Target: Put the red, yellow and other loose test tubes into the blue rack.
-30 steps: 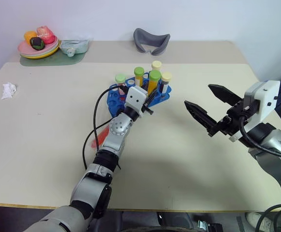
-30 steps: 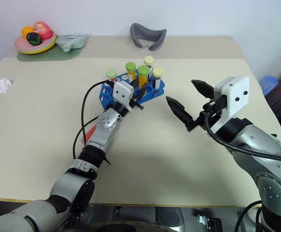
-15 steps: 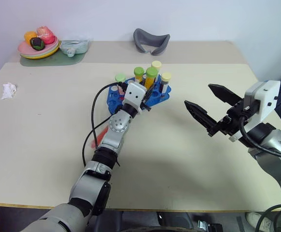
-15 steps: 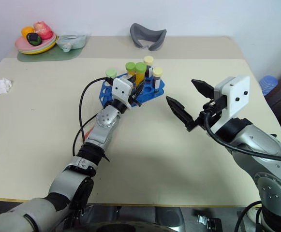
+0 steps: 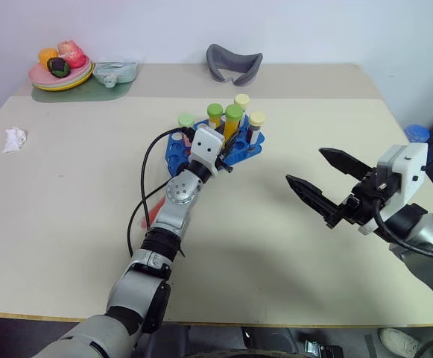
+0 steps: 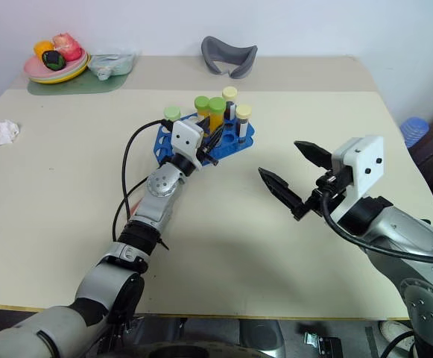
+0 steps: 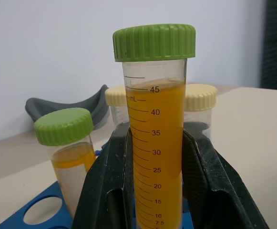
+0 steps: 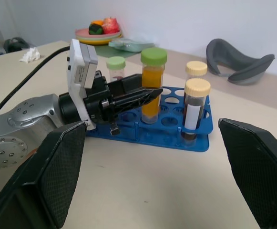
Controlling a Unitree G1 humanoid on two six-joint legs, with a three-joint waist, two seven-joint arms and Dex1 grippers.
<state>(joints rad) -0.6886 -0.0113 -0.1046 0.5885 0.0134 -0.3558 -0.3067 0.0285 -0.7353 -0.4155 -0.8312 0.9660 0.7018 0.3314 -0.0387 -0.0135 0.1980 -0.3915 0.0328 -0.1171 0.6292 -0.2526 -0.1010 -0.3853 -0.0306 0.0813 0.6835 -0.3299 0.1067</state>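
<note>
The blue rack stands mid-table with several capped tubes upright in it. My left gripper is shut on a yellow tube with a green cap, which stands upright among the rack's holes. Beside it stand another green-capped yellow tube and two cream-capped tubes. A red tube lies on the table beside my left forearm, partly hidden by the arm and its cable. My right gripper hovers open and empty to the right of the rack, pointing towards it.
At the far left corner a plate of fruit sits beside a small dish on a green mat. A grey curved piece lies at the far edge and crumpled paper at the left. Bare table lies between rack and right gripper.
My right gripper has sunk a little and drawn back towards me, still open. The left gripper keeps its hold on the yellow tube at the rack.
</note>
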